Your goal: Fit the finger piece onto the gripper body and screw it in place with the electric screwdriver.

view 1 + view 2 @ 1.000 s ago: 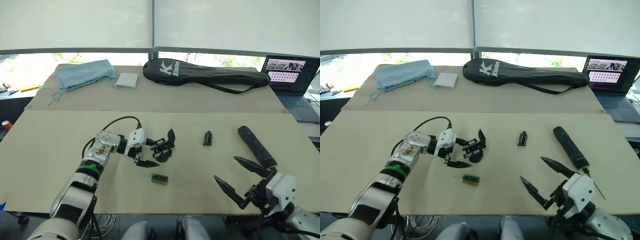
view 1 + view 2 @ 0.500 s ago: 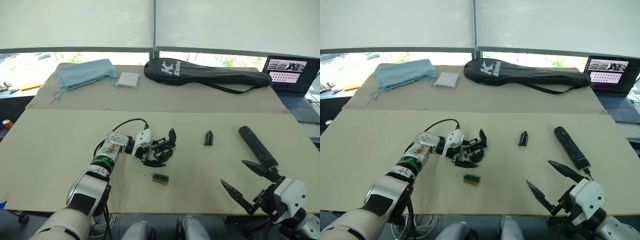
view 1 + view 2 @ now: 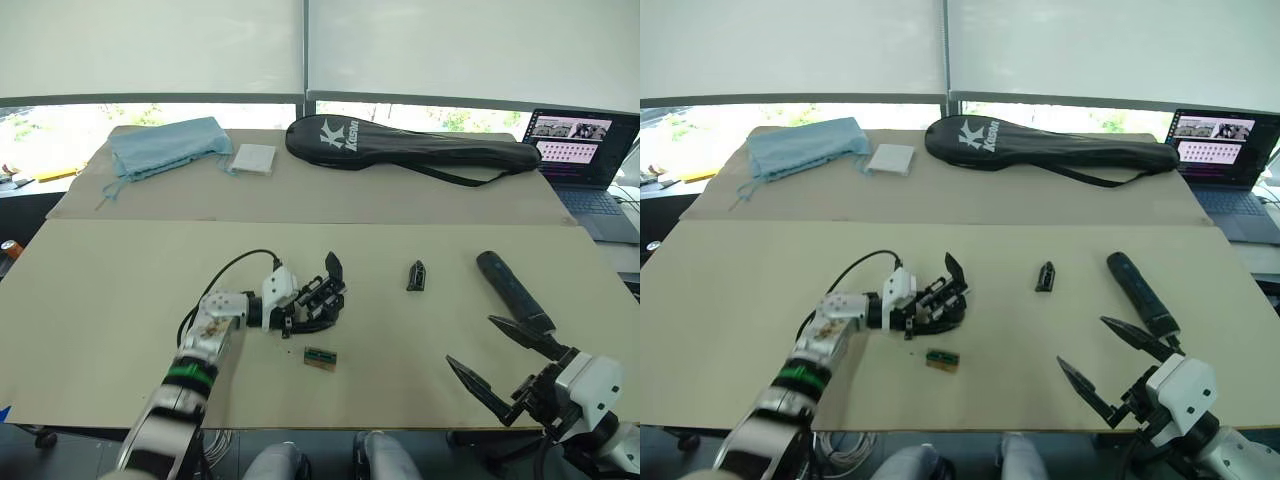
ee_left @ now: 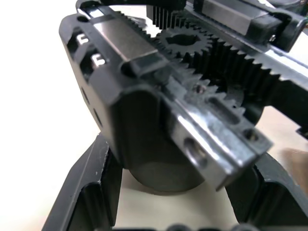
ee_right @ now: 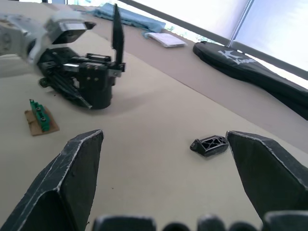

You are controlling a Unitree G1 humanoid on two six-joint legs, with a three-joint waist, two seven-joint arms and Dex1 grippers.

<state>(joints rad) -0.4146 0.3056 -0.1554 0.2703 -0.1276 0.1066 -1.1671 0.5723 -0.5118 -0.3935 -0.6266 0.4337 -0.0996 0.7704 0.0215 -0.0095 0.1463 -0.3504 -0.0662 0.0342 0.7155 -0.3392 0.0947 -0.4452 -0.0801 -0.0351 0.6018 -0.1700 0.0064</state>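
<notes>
- The left gripper sits left of centre in the left eye view, its two black fingers closed around the base of the gripper body; the left wrist view shows a finger on either side of the body's rounded base, with the geared rack above.
- The gripper body stands on the tan table, its one pointed finger rising toward the upper part of the frame.
- The finger piece lies loose on the table right of centre, well apart from the gripper body and from both arms.
- The electric screwdriver lies at the right of the frame, untouched, its bit end pointing toward the lower right.
- The right gripper hovers at the lower right with its fingers spread wide and empty; in the right wrist view the finger piece lies between the two spread fingertips but farther off.
- A small green-and-tan block rests just below the gripper body.
- Judged step: the body is being steadied; the finger piece is not yet picked up, so the task looks barely begun.
- The next move likely calls for the right gripper to reach up and left to the finger piece, close on its narrow sides, and carry it to the body's open rack while the left keeps the body from tipping.
</notes>
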